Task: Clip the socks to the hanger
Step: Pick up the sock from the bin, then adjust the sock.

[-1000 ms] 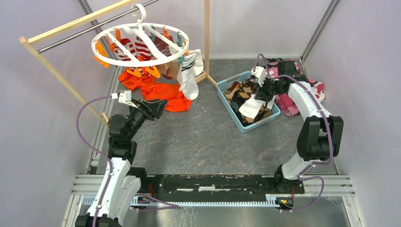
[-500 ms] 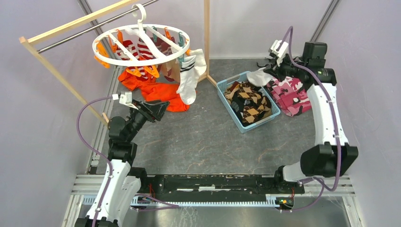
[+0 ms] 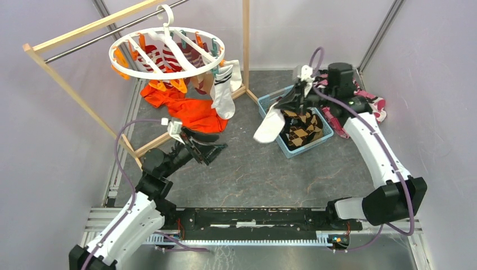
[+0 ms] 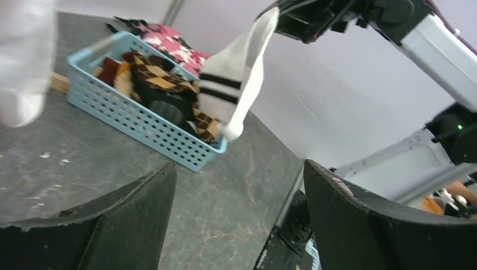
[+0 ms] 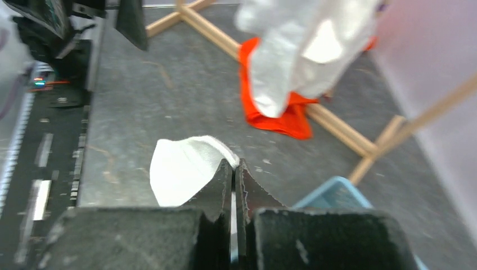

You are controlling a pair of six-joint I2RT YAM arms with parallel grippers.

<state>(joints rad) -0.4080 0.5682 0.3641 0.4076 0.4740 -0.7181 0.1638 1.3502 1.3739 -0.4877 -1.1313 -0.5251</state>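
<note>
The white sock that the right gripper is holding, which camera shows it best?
Left wrist: the whole sock hangs in frame, black stripes clear. Top external shows it small, dangling by the blue basket. Right wrist shows only a white fold pinched in the right gripper.

No readable writing in any view

No letters, numbers, brand marks or signs can be made out in the top or either wrist view. The white round plastic drying hanger and the light-blue plastic mesh basket show bare surfaces, and the blurred parts of the wrist views are too soft to tell.
</note>
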